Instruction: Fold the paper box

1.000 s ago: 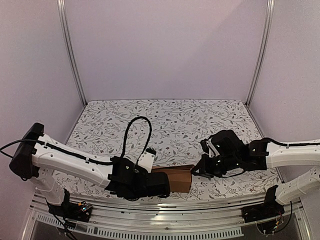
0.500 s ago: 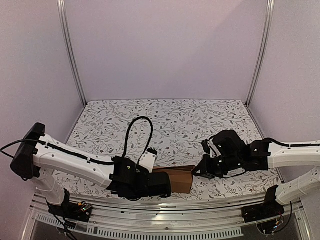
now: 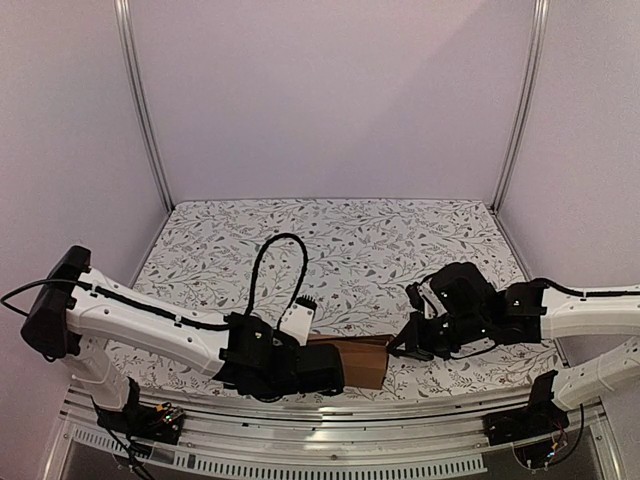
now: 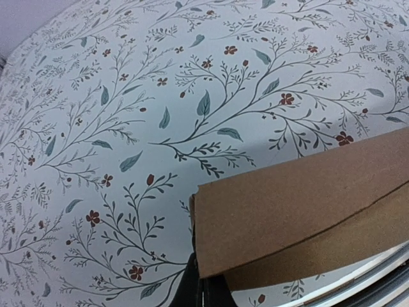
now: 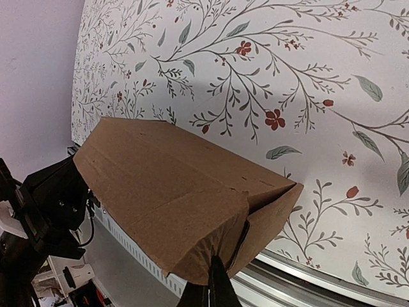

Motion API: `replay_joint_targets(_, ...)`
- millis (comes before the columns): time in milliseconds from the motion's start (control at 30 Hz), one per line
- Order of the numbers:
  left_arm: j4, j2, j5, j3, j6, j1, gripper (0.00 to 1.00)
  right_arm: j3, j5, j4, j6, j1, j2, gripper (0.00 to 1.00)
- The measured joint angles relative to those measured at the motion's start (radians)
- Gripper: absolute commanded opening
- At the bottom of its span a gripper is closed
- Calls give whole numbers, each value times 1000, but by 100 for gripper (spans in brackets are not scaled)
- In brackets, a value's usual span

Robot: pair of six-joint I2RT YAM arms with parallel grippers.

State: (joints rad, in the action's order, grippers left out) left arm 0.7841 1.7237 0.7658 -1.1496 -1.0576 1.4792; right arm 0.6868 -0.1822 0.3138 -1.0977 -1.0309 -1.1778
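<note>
The plain brown cardboard paper box (image 3: 365, 362), a small oblong carton, lies lengthwise on the white floral-printed table cover (image 3: 340, 240), just behind the middle of the silver metal rail (image 3: 400, 412) that runs along the table's near edge. The left gripper (image 4: 203, 291), at the box's end toward the rail's left, is clenched tight on the thin corner of a cardboard panel. The right gripper (image 5: 214, 284), at the end toward the rail's right, is pinched closed at the upper corner of the box's slightly gaping end.
</note>
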Motion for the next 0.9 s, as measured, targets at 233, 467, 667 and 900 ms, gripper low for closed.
replay_joint_targets(233, -5, 0, -4, -2, 0, 0, 0, -10, 19, 14, 23, -16, 16, 0)
replay_joint_targets(467, 2, 12, -6, -16, 0, 1, 0, -21, 115, 23, 24, -80, 30, 0)
replay_joint_targets(667, 13, 17, -6, -24, -1, 1, 0, -14, 271, 37, 2, -185, 9, 0)
replay_joint_targets(900, 21, 17, -7, -26, -1, 1, 0, 45, 454, 115, -14, -309, -61, 7)
